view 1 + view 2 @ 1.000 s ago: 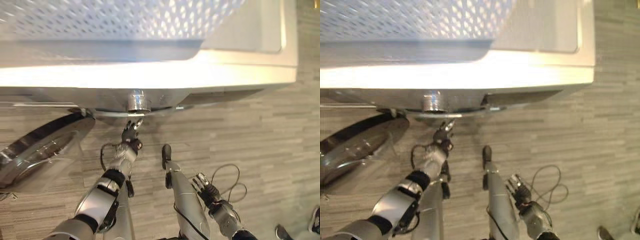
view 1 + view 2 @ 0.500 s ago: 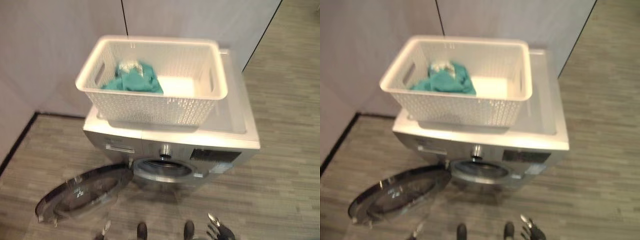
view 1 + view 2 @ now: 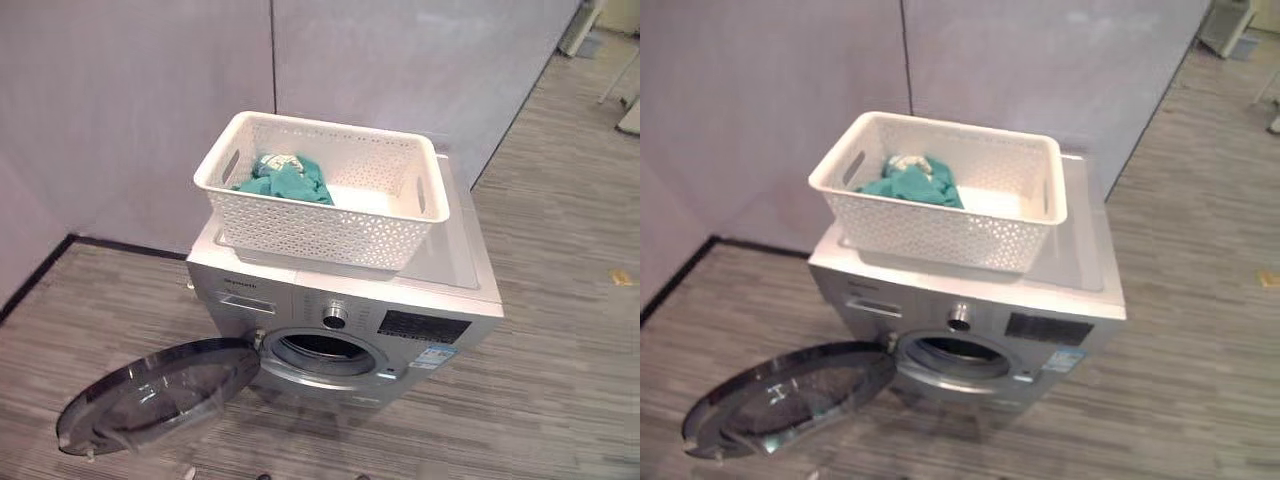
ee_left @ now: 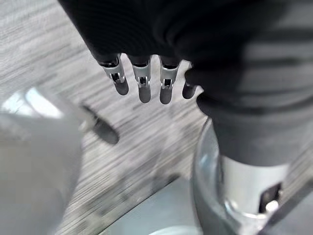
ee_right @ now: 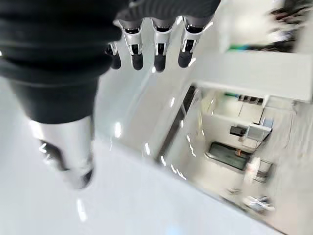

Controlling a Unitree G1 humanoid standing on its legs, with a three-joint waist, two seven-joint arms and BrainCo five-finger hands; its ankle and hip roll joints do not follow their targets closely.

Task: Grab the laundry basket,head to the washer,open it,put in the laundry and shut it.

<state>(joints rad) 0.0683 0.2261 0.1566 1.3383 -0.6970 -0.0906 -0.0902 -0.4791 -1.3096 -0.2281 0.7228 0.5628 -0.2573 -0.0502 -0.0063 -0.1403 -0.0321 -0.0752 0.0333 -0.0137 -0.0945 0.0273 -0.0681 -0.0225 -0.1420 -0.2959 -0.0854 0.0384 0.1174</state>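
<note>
1. Now, at your far left, you see the washer door (image 3: 160, 392) swung fully open and hanging low over the grey wood-grain floor (image 3: 560, 330), its round dark glass facing up.
2. Next you meet the washer (image 3: 340, 310) itself, silver, standing against a pale partition wall (image 3: 140, 110), with the drum opening (image 3: 322, 349) uncovered and a round knob (image 3: 335, 318) just above it.
3. On the washer's top you find the laundry basket (image 3: 325, 215), white and perforated, set toward the left side of the lid and staying behind its front edge.
4. Inside the basket you see the laundry (image 3: 290, 180), teal cloth with a pale piece on it, heaped at the left end.
5. Your left hand (image 4: 142, 81) shows in its wrist view with straight, relaxed fingers holding nothing, above the floor and beside a curved glass edge.
6. Your right hand (image 5: 156, 46) shows in its own wrist view, fingers likewise extended and empty.
</note>
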